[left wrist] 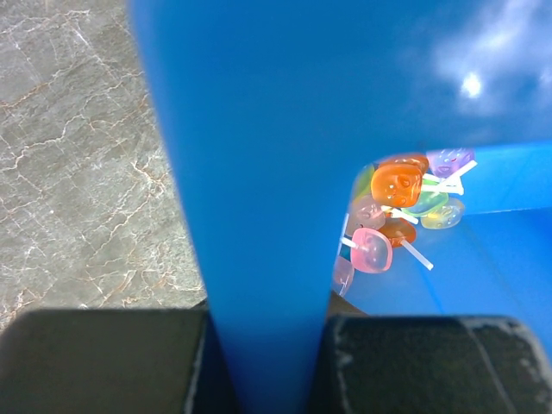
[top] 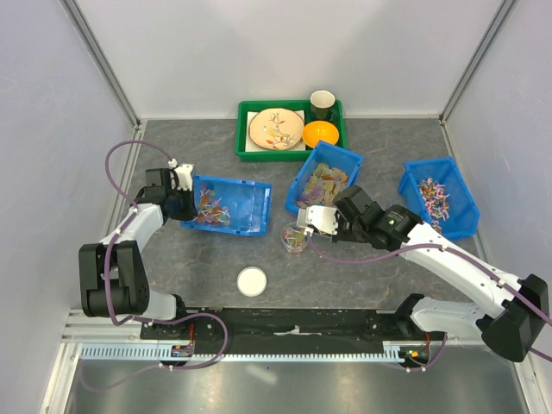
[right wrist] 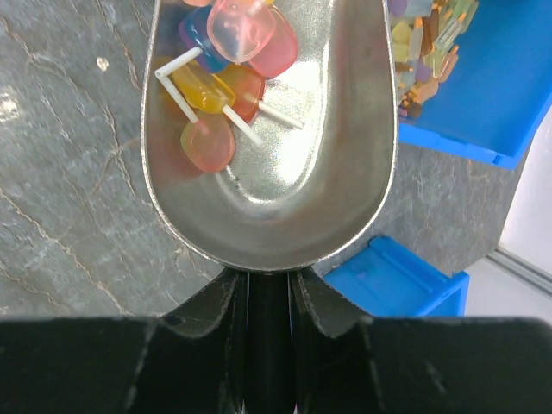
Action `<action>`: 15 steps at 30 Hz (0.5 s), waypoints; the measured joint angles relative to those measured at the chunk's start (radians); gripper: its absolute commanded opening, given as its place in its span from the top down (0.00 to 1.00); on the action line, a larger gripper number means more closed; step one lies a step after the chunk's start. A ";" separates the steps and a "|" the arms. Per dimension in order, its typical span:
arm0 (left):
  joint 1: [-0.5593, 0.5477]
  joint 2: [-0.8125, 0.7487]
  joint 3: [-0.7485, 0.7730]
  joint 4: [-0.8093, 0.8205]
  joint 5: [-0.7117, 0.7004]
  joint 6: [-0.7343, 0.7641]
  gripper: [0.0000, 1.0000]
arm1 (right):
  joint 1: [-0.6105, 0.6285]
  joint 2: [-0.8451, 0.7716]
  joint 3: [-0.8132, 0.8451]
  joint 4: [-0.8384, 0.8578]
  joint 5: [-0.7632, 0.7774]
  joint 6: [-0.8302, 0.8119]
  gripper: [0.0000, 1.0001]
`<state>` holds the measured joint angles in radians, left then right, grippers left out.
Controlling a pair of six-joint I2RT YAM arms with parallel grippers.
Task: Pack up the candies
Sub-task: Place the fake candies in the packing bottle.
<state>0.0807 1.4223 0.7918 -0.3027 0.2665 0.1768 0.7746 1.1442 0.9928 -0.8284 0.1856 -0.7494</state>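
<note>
From above, your left gripper (top: 184,191) is pinching the tilted blue plastic bin's (top: 246,200) wall, while at the right wrist your right gripper (right wrist: 267,297) is clamping a shiny metal scoop (right wrist: 345,172) carrying bright candies (right wrist: 226,73).

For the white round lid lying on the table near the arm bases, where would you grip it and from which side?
Grip the white lid across its rim, coming straight down from above. It lies flat on the table as a low disc, so no side wall stands up for a sideways approach. Bare surface surrounds it, leaving room for the jaws on opposite edges. Both arms look occupied for now.
</note>
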 measured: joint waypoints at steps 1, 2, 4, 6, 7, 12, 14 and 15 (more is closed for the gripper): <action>0.000 0.000 0.000 0.000 0.000 0.000 0.98 | 0.000 0.002 0.000 -0.005 0.006 0.000 1.00; 0.000 0.000 0.000 0.001 0.000 0.000 0.98 | 0.000 0.005 0.000 -0.009 0.013 -0.003 1.00; 0.000 0.000 0.000 0.002 0.000 0.000 0.98 | 0.000 0.017 0.000 -0.014 0.027 -0.006 1.00; 0.000 0.000 0.000 0.003 0.000 0.000 0.98 | 0.000 0.030 0.001 -0.019 0.036 -0.007 1.00; 0.000 0.001 0.000 0.003 0.000 0.000 0.99 | 0.000 0.037 0.001 -0.022 0.041 -0.008 1.00; 0.000 0.002 0.000 0.008 0.000 0.000 0.98 | 0.010 0.066 0.001 -0.028 0.068 -0.014 1.00; 0.000 0.003 0.000 0.010 0.000 0.000 0.98 | 0.019 0.069 0.001 -0.028 0.079 -0.015 1.00; 0.000 0.004 0.000 0.011 0.000 0.000 0.98 | 0.024 0.069 0.001 -0.028 0.085 -0.015 1.00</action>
<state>0.0807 1.4265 0.7918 -0.2920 0.2661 0.1768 0.7990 1.2129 0.9936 -0.8566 0.2707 -0.7647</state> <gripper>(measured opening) 0.140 0.272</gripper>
